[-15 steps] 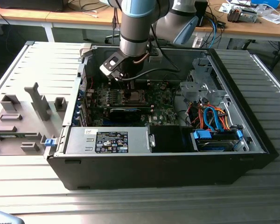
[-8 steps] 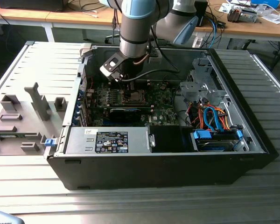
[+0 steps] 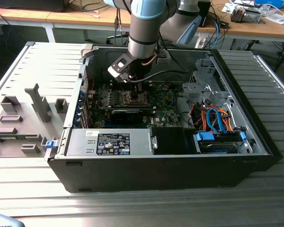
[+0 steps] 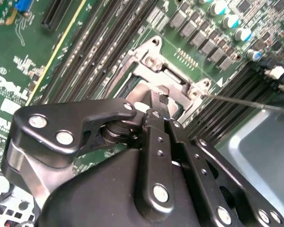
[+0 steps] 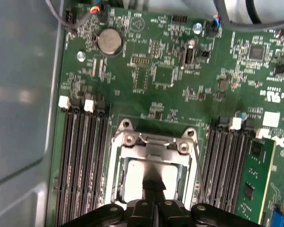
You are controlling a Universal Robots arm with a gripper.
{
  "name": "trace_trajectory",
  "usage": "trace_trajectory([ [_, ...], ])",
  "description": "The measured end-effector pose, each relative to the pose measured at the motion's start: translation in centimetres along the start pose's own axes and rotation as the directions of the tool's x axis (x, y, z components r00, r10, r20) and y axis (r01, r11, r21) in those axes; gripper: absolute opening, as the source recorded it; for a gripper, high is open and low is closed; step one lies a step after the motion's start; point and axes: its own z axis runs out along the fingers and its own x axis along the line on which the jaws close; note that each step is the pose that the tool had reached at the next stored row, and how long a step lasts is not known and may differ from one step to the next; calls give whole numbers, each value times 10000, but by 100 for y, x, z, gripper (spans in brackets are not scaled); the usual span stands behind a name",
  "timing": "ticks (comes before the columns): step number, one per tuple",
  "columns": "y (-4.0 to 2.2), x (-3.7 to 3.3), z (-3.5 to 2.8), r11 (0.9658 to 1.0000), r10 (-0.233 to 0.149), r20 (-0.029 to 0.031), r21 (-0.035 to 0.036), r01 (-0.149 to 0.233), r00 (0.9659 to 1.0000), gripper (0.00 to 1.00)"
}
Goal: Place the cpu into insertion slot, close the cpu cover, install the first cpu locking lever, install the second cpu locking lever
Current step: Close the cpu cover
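Your black claw (image 5: 154,183), clenched on nothing, seems to press the square silvery metal cpu cover (image 5: 154,150) down, probably to hold it flat over the silvery-grey cpu (image 5: 132,179).

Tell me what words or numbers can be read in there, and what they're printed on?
Black sticker on the power supply: rows of white print, too small to read.
White lettering on the green motherboard, second wrist view: tilted, but "DELL" is readable.
White marks on the motherboard, first wrist view: blurred, unreadable.
Nothing else can be quoted with confidence.
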Motion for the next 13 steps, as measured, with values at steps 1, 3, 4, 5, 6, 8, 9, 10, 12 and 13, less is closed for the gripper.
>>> trace_trajectory([
  [1, 14, -2, -16, 10000, 0, -2, 10, 0, 10000, 11],
  [3, 34, -4, -118, 10000, 0, -4, 42, 0, 10000, 11],
  [4, 31, -3, -158, 10000, 1, -3, 44, -1, 10000, 11],
  [5, 27, -2, -214, 10000, 2, -4, 44, -2, 10000, 11],
  [6, 25, -1, -244, 10000, 3, -6, 43, -3, 10000, 11],
  [8, 22, 0, -297, 10000, 1, -4, 44, -1, 10000, 11],
  [9, 21, 0, -308, 10000, 1, -4, 44, -1, 10000, 11],
  [10, 21, 0, -310, 10000, 1, -6, 43, -1, 10000, 11],
  [12, 21, 0, -310, 10000, 0, -6, 43, 0, 10000, 11],
  [13, 21, 0, -311, 10000, 1, -1, 44, -1, 10000, 11],
])
